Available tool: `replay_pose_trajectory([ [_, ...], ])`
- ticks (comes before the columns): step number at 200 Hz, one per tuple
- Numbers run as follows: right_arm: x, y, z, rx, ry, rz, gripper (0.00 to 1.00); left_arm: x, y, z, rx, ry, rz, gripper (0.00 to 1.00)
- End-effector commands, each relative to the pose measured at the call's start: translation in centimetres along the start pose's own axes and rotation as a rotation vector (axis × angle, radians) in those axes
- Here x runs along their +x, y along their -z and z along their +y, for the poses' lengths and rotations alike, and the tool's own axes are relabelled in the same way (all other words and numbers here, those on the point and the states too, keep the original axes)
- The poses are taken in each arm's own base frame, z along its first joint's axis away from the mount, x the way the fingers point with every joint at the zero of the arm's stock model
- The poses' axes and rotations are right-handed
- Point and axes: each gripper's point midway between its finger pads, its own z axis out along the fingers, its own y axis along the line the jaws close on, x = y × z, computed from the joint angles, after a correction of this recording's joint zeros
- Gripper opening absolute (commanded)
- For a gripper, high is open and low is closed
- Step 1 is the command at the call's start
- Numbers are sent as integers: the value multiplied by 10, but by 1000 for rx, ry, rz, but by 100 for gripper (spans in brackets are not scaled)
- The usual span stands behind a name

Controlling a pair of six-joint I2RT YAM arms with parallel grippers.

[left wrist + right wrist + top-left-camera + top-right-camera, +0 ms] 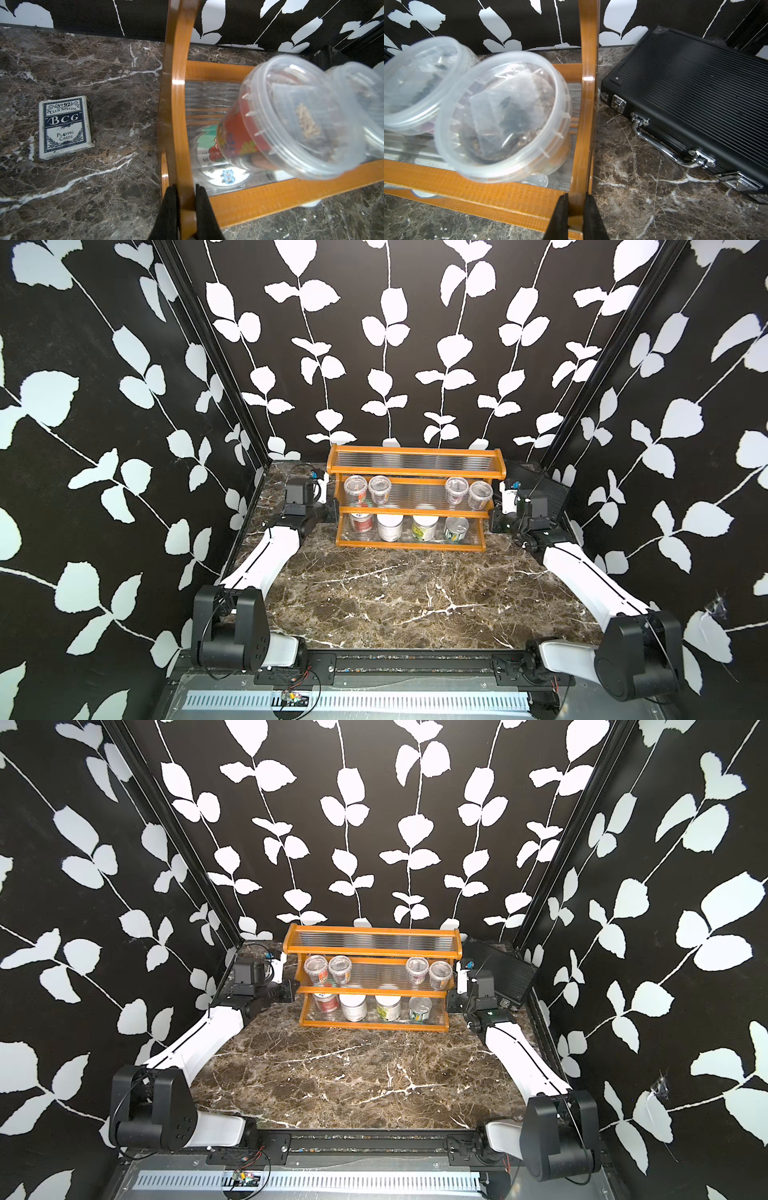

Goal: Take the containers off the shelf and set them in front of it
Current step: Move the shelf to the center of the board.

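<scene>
The orange-brown shelf (415,462) stands at the back of the marble table in both top views. Several clear lidded cups, such as one at the left (355,487) and one at the right (480,493), sit on its middle tier. On the bottom tier are three labelled jars (390,526) and a tin (456,529). My left gripper (185,191) is shut on the shelf's left side panel (178,83). My right gripper (576,197) is shut on the right side panel (588,83). The top tier holds nothing.
A BCG playing-card box (65,126) lies flat on the table left of the shelf. A black ribbed case (691,97) lies to its right, near the corner. Patterned walls close in behind and on both sides. Bare marble (395,593) stretches in front of the shelf.
</scene>
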Motion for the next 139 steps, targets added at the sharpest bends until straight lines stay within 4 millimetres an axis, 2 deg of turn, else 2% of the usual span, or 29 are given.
replay_pose_trajectory([
  [1,-10,-6,-25,86,29,-64,4,8,-12,-24,97,-27,11,0],
  [42,-12,-11,-28,81,38,-66,5,11,-16,-25,98,-22,20,2],
  [94,-10,-13,-26,70,31,-57,7,10,-9,-22,74,-39,19,6],
  [139,-18,-8,-25,70,23,-74,11,3,-1,-19,43,-58,-5,13],
])
